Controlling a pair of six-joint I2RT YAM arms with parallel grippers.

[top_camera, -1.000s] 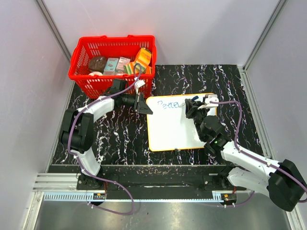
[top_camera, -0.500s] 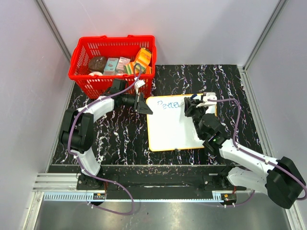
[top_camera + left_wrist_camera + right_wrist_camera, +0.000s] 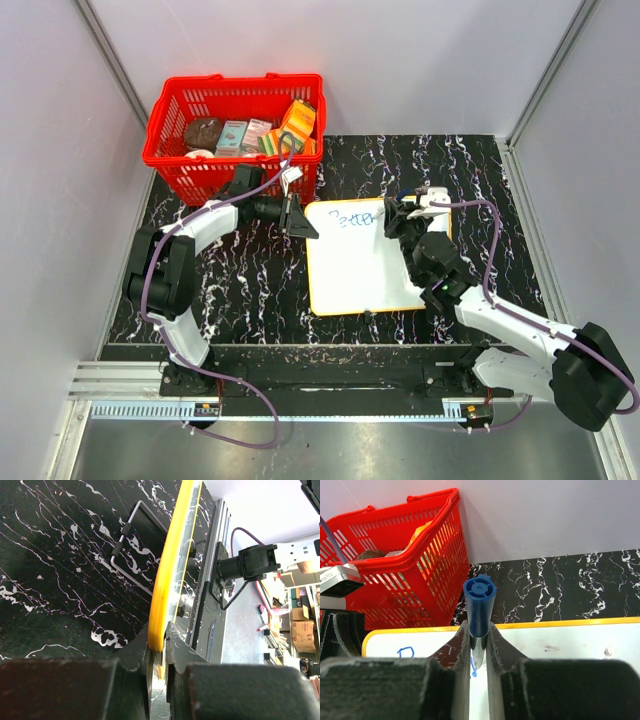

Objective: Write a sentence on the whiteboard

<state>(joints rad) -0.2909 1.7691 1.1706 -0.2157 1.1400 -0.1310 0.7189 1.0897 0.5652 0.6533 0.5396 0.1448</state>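
Note:
The whiteboard (image 3: 355, 265) is propped at a tilt above the black marble table, white with a yellow-orange rim (image 3: 167, 580). Blue letters of the sentence (image 3: 357, 219) run along its far edge; they read about "Better". My left gripper (image 3: 300, 221) is shut on the board's far left corner, its jaws pinching the rim (image 3: 159, 650). My right gripper (image 3: 397, 222) is shut on a blue marker (image 3: 479, 605), held upright with its tip down on the board just right of the letters. A blue "D"-like stroke (image 3: 405, 652) shows on the board (image 3: 570, 640) in the right wrist view.
A red basket (image 3: 235, 130) with several packaged goods stands at the back left, close behind the left gripper; it also shows in the right wrist view (image 3: 415, 565). A metal wire stand (image 3: 131, 550) lies under the board. White walls enclose the table.
My right gripper with the marker has crept slightly toward the far edge and left, near the end of the letters. The left arm and the board have not moved.

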